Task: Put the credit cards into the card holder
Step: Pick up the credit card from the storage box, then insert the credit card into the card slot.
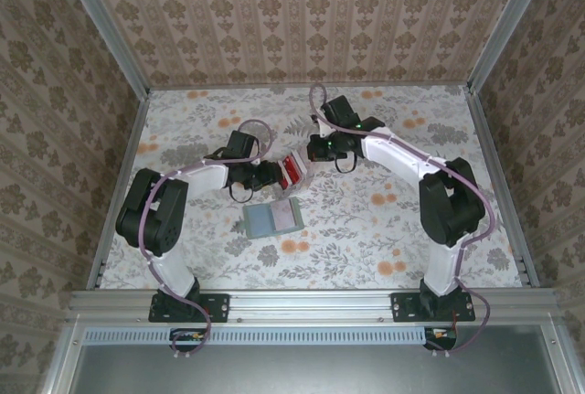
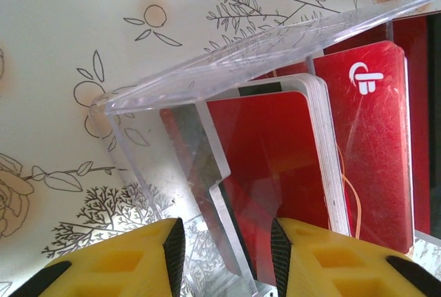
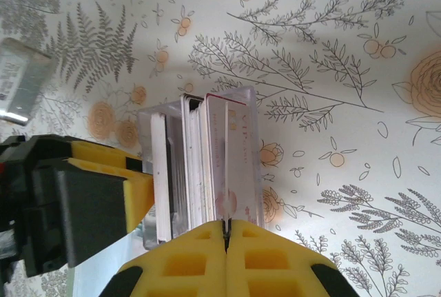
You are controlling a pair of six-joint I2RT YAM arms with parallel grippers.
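From above, the credit cards [image 1: 291,171] sat as a red fan in a clear stand [image 1: 298,175] mid-table, between the left gripper [image 1: 271,175] and the right gripper [image 1: 313,151]. The card holder [image 1: 272,218] lay open and flat on the flowered table [image 1: 384,229] just nearer the arm bases, apart from both grippers. At the left wrist, the yellow fingers [image 2: 169,255] straddled a wall of the stand. The cards stood upright behind it, glossy and thin with pale edges, so likely light, stiff and slippery on their faces. They would be best taken by an exposed edge, one at a time, since neighbours packed this close could drag out together. At the right wrist, the cards showed edge-on inside the stand, and the right gripper's jaws were pressed together on what looked like the edge of one outer card. The stand's clear walls and the left gripper's finger [image 3: 110,173] crowded the stack's far side, leaving only the open end as a way out. The stand looked brittle and could tip if a card were pulled out askew.
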